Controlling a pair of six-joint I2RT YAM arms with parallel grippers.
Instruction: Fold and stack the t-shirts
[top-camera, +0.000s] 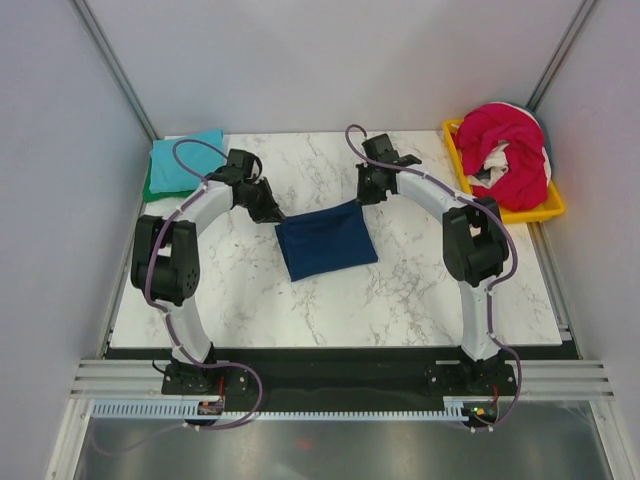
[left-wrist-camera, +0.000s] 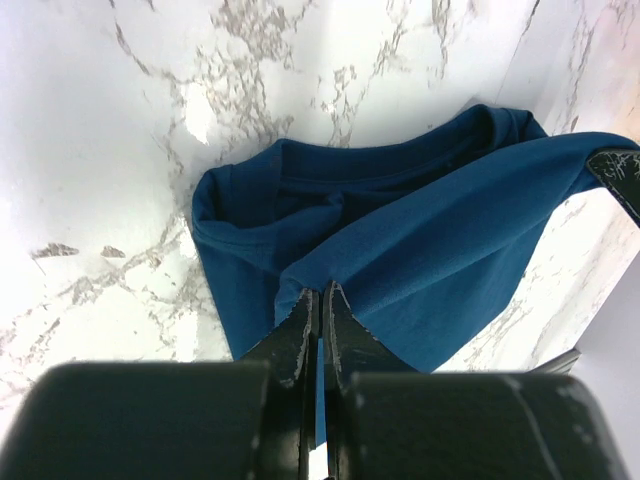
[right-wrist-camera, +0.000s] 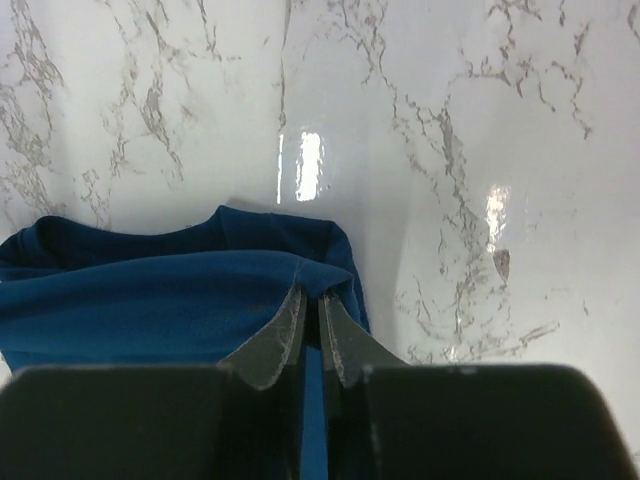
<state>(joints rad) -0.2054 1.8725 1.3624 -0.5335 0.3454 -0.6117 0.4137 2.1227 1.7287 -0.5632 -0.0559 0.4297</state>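
- Left gripper (left-wrist-camera: 318, 298): fingers pressed together on a corner of the navy blue t-shirt (top-camera: 325, 248), a thin strip of blue cloth showing between them.
- Right gripper (right-wrist-camera: 312, 302): also clamped tight on the shirt's other far corner, with cloth bunched on both sides of the pinch.
- The navy tee lies mid-table on the white marble table (top-camera: 400, 290). Its far edge is held up and sags between the two grippers, while its near part lies flat on the surface.
- From the left wrist camera, the gap between the shirt's layers faces the lens, the layers hanging loose below the held edge.
- Far left corner: a teal t-shirt (top-camera: 188, 158) sits folded, with a green t-shirt (top-camera: 150, 187) peeking out from underneath it.
- Far right: the yellow tray (top-camera: 530, 212) holds a crumpled magenta-red t-shirt (top-camera: 510, 150) tangled with a white t-shirt (top-camera: 493, 160), both heaped and unfolded.
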